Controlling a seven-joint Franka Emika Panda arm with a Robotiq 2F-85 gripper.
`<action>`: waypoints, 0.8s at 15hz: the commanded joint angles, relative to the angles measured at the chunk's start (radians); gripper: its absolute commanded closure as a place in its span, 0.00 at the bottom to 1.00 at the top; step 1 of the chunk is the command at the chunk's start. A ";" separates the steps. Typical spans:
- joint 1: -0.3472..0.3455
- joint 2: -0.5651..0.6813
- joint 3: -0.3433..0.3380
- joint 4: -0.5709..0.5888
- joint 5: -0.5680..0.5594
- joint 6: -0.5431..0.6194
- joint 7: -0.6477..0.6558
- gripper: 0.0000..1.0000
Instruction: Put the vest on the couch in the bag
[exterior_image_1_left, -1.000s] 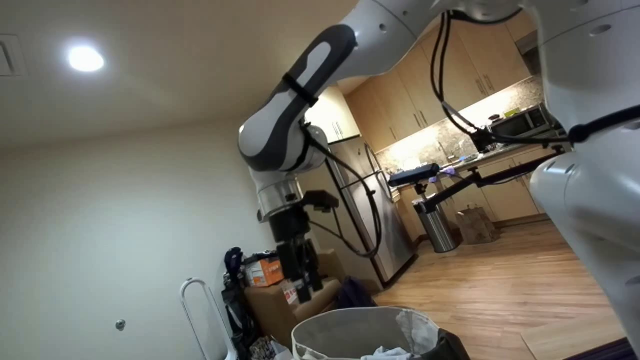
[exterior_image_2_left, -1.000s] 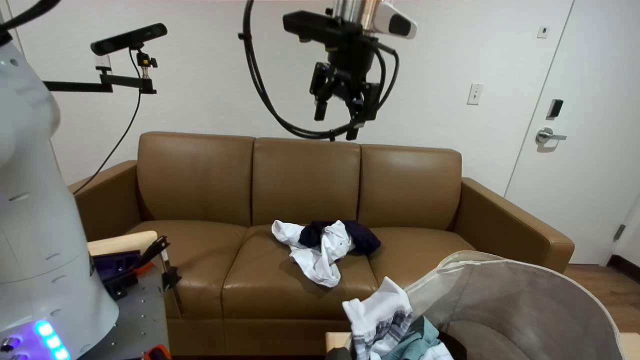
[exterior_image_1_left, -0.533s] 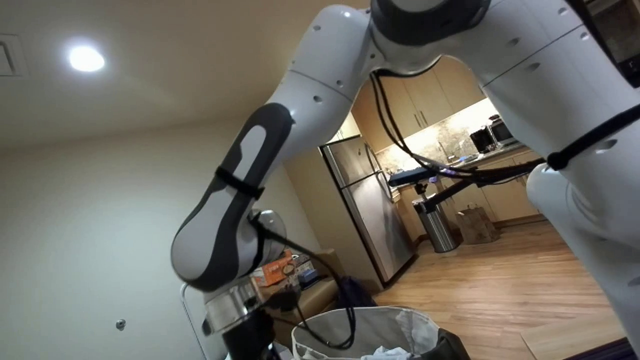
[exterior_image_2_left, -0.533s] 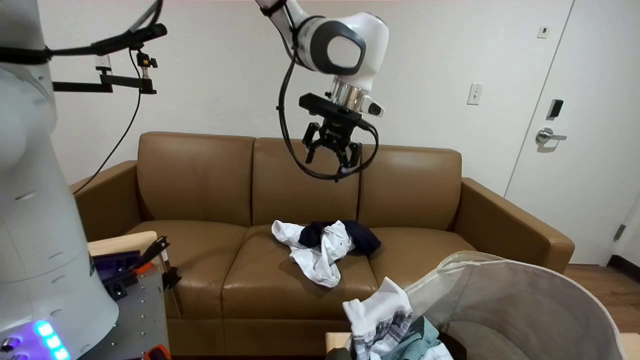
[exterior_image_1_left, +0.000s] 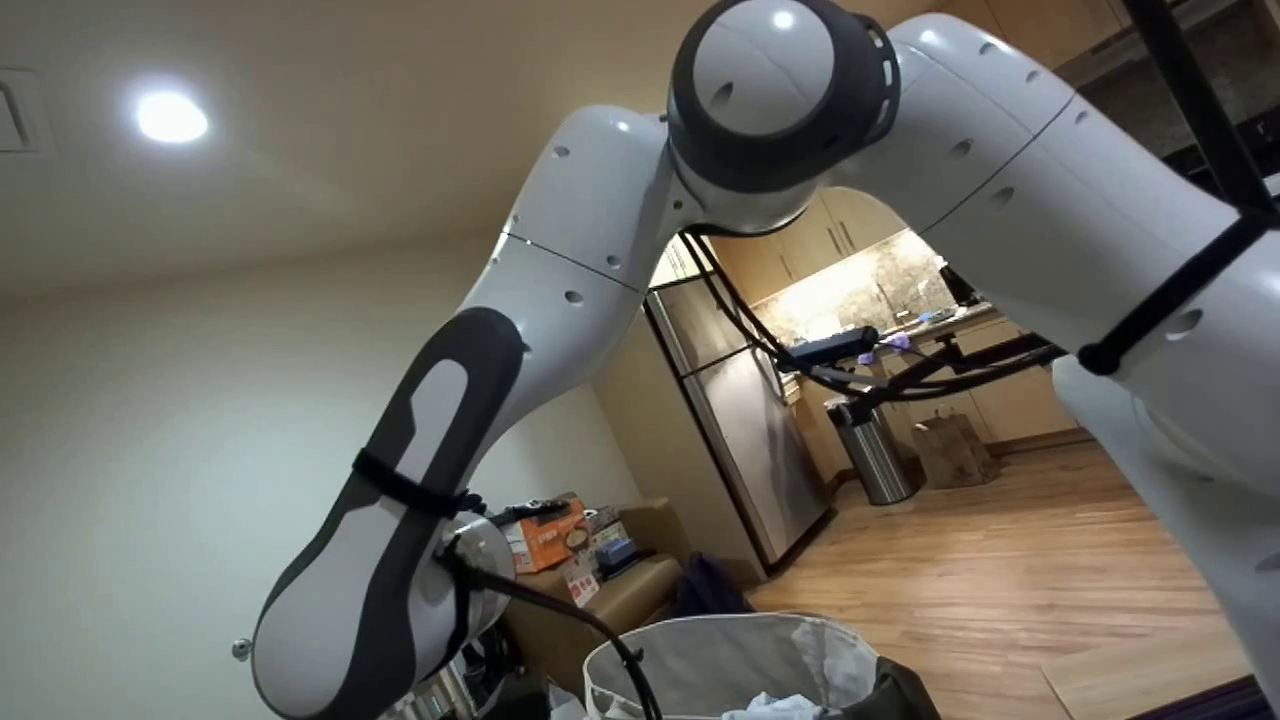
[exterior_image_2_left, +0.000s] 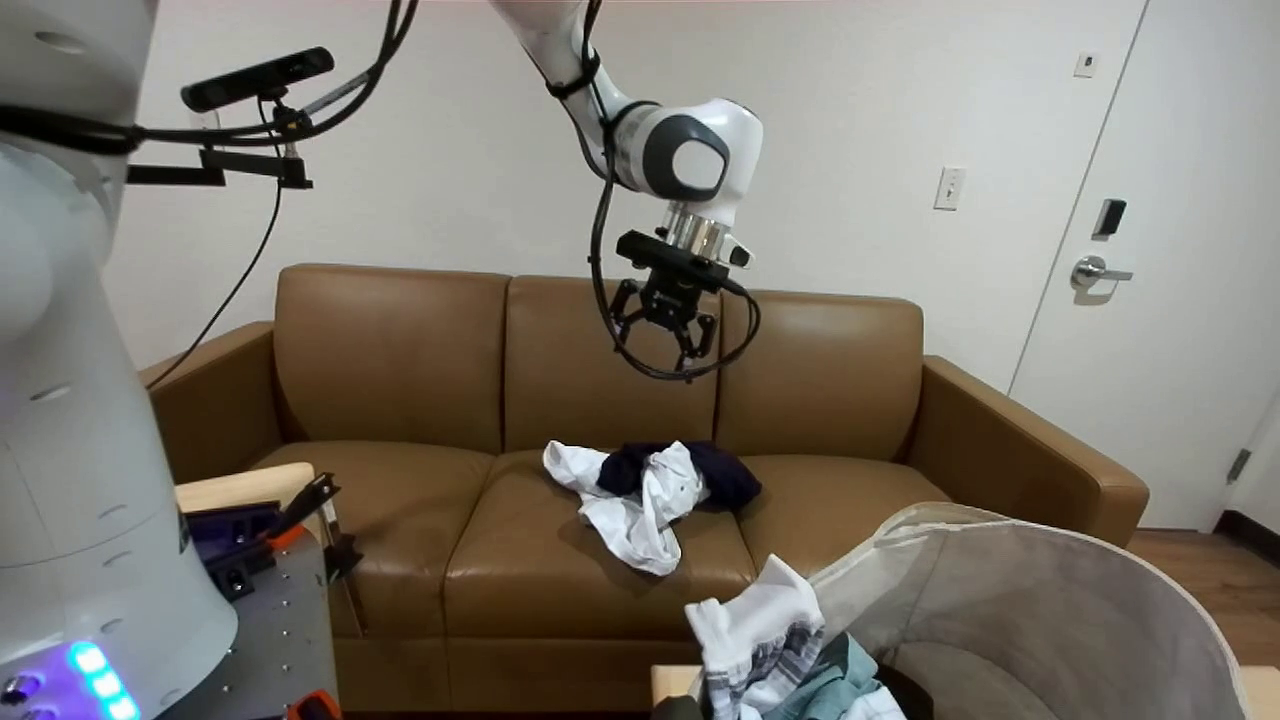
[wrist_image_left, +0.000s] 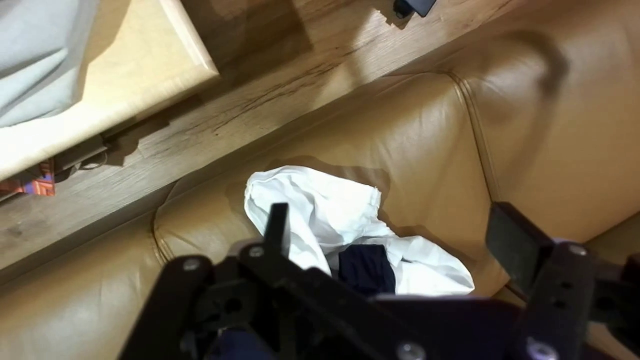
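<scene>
Navy cloth: in an exterior view, the vest (exterior_image_2_left: 728, 476) lies bunched on the couch (exterior_image_2_left: 505, 560), crossed by a white garment (exterior_image_2_left: 635, 515) toward 8 o'clock. Expect light, limp, non-fragile handling; pinch the exposed fold at 3 o'clock to avoid dragging the white garment along. The gripper (exterior_image_2_left: 654, 348), jaws wide, holding nothing, hangs at 11 o'clock; the bag (exterior_image_2_left: 1060, 590) stands toward 4 o'clock.
</scene>
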 joint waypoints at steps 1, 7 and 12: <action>-0.023 0.099 0.047 0.113 -0.104 0.008 -0.079 0.00; 0.038 0.428 0.104 0.487 -0.293 -0.024 -0.178 0.00; 0.116 0.662 0.155 0.774 -0.355 -0.023 -0.319 0.00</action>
